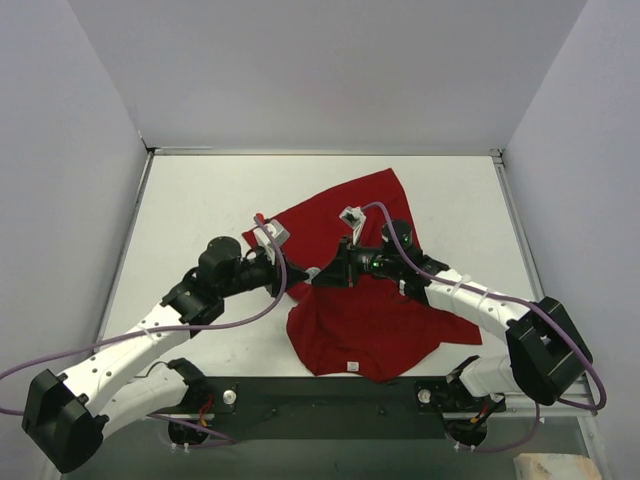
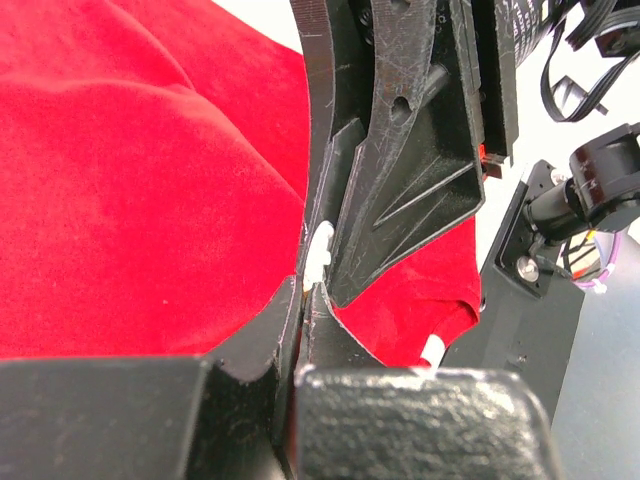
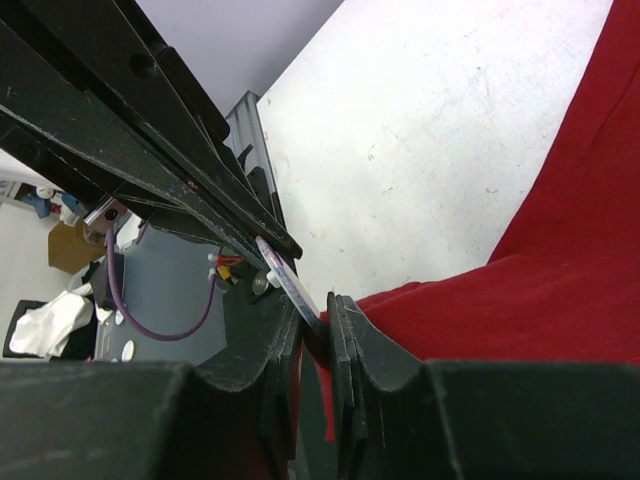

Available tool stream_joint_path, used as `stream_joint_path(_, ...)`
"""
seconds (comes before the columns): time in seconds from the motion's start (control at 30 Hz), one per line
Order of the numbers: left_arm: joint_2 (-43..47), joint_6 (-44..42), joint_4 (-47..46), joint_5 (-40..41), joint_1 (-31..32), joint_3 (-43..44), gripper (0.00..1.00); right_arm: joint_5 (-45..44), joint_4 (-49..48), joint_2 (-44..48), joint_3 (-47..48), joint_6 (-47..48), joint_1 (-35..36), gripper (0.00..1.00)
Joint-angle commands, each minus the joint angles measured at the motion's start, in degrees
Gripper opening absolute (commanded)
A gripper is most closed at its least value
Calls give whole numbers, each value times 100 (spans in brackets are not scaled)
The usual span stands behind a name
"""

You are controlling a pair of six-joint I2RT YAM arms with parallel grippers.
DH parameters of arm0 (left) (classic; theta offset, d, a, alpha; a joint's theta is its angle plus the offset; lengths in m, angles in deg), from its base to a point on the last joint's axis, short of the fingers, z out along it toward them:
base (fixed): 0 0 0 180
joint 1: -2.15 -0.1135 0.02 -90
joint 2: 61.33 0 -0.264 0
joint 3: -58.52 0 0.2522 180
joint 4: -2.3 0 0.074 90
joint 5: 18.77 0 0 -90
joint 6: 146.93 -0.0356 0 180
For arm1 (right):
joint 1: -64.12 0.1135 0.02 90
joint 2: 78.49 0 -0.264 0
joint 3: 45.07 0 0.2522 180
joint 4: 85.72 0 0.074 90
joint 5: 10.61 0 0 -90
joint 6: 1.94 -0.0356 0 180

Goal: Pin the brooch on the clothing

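The red T-shirt [image 1: 380,310] lies crumpled at the table's middle, its small white label [image 1: 352,365] near the front edge. My two grippers meet tip to tip over its left edge. The left gripper [image 1: 298,276] is shut on the brooch [image 1: 312,272], a thin pale disc seen edge-on in the right wrist view [image 3: 285,278]. The right gripper [image 3: 315,310] is pinched on a fold of the red fabric [image 3: 560,300], and the brooch's lower edge reaches between its tips. In the left wrist view the shut left gripper [image 2: 303,295] faces the right gripper's fingers [image 2: 400,150] over the shirt [image 2: 130,200].
The white table [image 1: 200,200] is walled on three sides, with a metal rim [image 1: 320,152] at the back. A black base plate [image 1: 330,395] runs along the near edge. Purple cables [image 1: 230,320] loop from both arms.
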Motion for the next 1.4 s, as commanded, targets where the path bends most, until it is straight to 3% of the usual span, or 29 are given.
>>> stream_joint_path(0.0,368,211,-443,-172,105,-31,0,-719,-507,197,-116,-105,-92,0)
stream_joint_path(0.4,587,246,-452,21,96,-181,0,-780,-577,145,-142,-272,-153,0)
stream_joint_path(1.2,1132,378,-417,891,26,-620,0,-464,-1666,39,-433,-720,-285,0)
stream_joint_path(1.37,1123,387,-408,953,17,-655,0,-368,-1913,48,-503,-782,-294,18)
